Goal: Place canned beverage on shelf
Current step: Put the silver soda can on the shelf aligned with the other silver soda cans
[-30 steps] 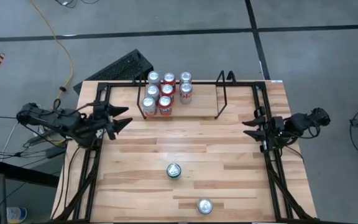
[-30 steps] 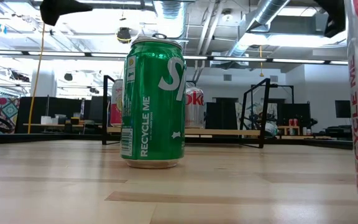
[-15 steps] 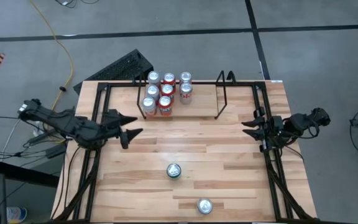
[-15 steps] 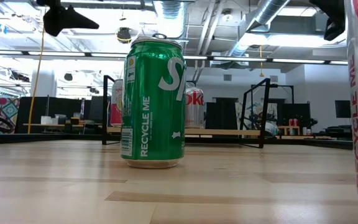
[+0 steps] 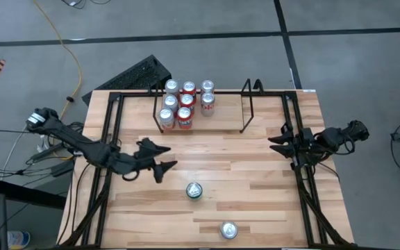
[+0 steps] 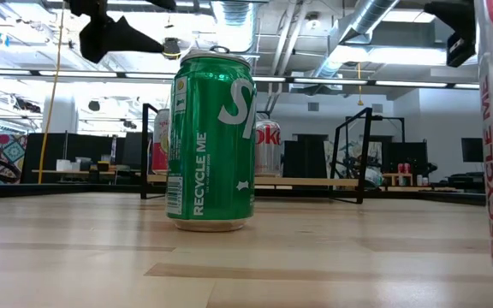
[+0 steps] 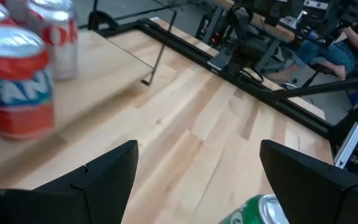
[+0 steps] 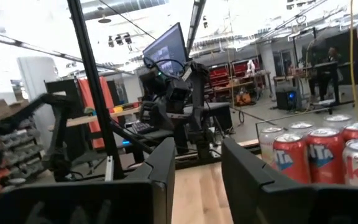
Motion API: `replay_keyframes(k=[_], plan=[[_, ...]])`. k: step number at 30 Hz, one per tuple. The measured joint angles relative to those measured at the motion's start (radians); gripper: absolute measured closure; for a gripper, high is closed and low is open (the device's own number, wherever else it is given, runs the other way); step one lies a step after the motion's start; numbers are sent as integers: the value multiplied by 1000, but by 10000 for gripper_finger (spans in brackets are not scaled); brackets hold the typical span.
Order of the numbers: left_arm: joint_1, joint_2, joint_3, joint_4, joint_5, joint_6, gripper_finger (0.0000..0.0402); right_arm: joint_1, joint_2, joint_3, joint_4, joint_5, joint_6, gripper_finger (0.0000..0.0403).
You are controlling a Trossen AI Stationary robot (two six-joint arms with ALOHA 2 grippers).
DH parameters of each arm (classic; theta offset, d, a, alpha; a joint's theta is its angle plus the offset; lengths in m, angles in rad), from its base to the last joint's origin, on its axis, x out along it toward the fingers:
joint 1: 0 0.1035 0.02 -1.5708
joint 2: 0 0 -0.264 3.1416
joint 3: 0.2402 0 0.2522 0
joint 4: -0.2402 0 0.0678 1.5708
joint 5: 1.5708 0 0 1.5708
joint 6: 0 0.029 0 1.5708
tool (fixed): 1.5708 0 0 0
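Wooden table framed by a black tubular frame, seen from above. At the far edge, toward the left of centre, the shelf: thin black wire with looped ends, eight cans crowded in its left half, right half bare. Among them, red cans and silver ones, upright, touching or just beside each other.

Left arm reaching in from the left edge across the table, left gripper hovering above the wood between the shelf and the green can, fingers spread wide with nothing between them. From the left wrist view, the green can's rim showing at the bottom edge, partly behind the right dark finger.

Green can upright near the table's middle, slightly toward the near side, untouched. Silver can upright close to the near edge, right of the green one, well apart from it.

Right gripper waiting over the right side rail, fingers narrowly parted, holding nothing.
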Motion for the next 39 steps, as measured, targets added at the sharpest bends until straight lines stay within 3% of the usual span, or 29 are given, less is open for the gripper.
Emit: replay_keyframes(k=[9, 13, 16, 18, 24, 27, 30, 32, 35, 39], plan=[[-38, 183, 0, 258, -9, -48, 77, 0, 0, 0, -48, 2, -37, 292], [-15, 179, 0, 302, 90, -2, 78, 0, 0, 0, -96, 56, -37, 292], [-1, 88, 0, 259, 169, 66, 84, 0, 0, 0, -110, 71, -38, 292], [0, -1, 0, 203, 167, 112, 90, 0, 0, 0, -109, 74, -38, 292], [-47, -273, 0, -167, 24, 98, 109, 0, 0, 0, -90, 131, 0, 292], [-79, -356, -15, -240, -11, 85, 115, 0, 0, 0, -90, 165, 57, 292], [-98, -432, -109, -159, -3, 74, 116, 0, 0, 0, -91, 175, 86, 292], [-98, -483, -195, -46, 71, 46, 116, 0, 0, 0, -91, 176, 92, 292], [-97, -549, -322, 101, 155, -60, 117, 0, 0, 0, -90, 176, 95, 292], [-96, -586, -462, 284, 188, -222, 117, 0, 0, 0, -93, 179, 93, 292]])
